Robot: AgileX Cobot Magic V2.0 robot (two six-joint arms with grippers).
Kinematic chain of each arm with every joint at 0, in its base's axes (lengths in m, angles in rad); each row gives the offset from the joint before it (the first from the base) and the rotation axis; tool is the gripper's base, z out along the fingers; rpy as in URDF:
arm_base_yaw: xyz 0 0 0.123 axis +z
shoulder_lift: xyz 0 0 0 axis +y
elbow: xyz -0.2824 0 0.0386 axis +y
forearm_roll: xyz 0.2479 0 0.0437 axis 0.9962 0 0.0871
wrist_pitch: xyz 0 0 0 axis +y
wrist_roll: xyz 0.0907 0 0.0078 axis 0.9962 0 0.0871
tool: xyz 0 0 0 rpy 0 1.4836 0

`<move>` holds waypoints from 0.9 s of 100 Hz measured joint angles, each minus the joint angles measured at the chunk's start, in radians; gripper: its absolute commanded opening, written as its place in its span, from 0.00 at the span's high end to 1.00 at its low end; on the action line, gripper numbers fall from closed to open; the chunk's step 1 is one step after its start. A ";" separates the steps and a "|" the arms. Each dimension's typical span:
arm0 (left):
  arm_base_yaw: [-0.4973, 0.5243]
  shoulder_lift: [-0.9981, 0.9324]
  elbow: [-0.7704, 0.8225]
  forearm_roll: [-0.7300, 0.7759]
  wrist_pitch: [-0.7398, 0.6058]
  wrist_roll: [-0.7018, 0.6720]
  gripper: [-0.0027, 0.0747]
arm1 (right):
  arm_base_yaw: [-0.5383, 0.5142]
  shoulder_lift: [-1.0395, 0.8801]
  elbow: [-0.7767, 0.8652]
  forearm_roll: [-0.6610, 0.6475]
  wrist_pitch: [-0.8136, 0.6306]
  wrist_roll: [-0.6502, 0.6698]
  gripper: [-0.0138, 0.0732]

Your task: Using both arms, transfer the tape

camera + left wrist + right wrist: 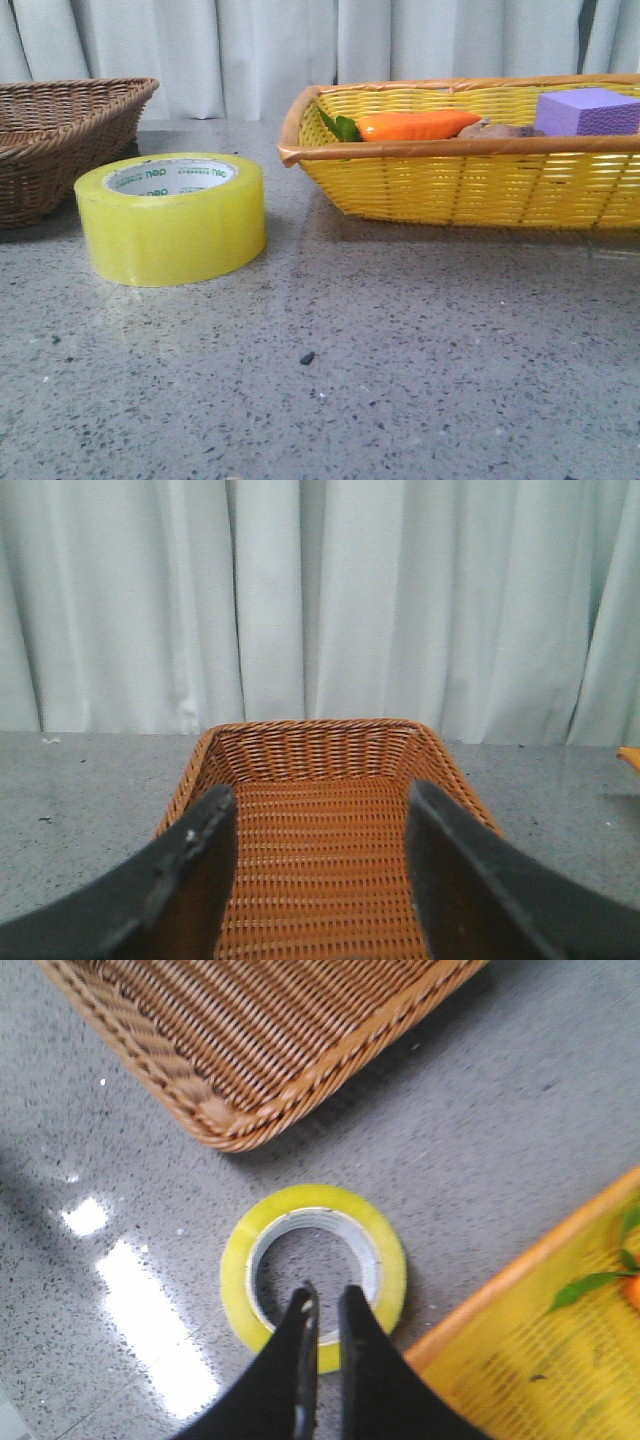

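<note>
Tape: a thick yellow roll, the tape (170, 219), lies flat on the grey worktop (400, 350) toward its left side, core opening facing up, so a finger can drop into the hole and pinch the wall.
Neighbours: a brown wicker basket (60, 140) stands just beside the roll at the left edge; a yellow basket (470, 170) stands apart on the right, holding an orange carrot (418, 125) and a purple block (588, 111).
Right gripper: the right gripper (322, 1305) hangs above the roll's near wall, fingers nearly together with a thin gap, holding nothing; whether it touches the roll cannot be told.
Left gripper: the left gripper (320, 810) hovers in front of the brown basket, fingers spread wide, holding nothing, seemingly placed to receive the roll.
Stage: judged early; the roll is not yet lifted.
</note>
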 measured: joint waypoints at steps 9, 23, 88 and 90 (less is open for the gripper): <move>-0.046 0.046 -0.047 0.002 0.033 0.000 0.51 | 0.000 -0.043 0.000 -0.027 0.001 0.000 0.92; -0.136 0.130 -0.106 0.002 0.050 0.000 0.51 | 0.000 -0.100 0.000 -0.066 -0.011 0.000 0.92; -0.632 0.627 -0.348 0.007 0.220 0.000 0.51 | 0.000 -0.440 0.323 -0.220 -0.251 0.156 0.92; -0.641 0.645 -0.357 0.007 0.231 0.000 0.51 | 0.000 -0.454 0.343 -0.229 -0.261 0.168 0.92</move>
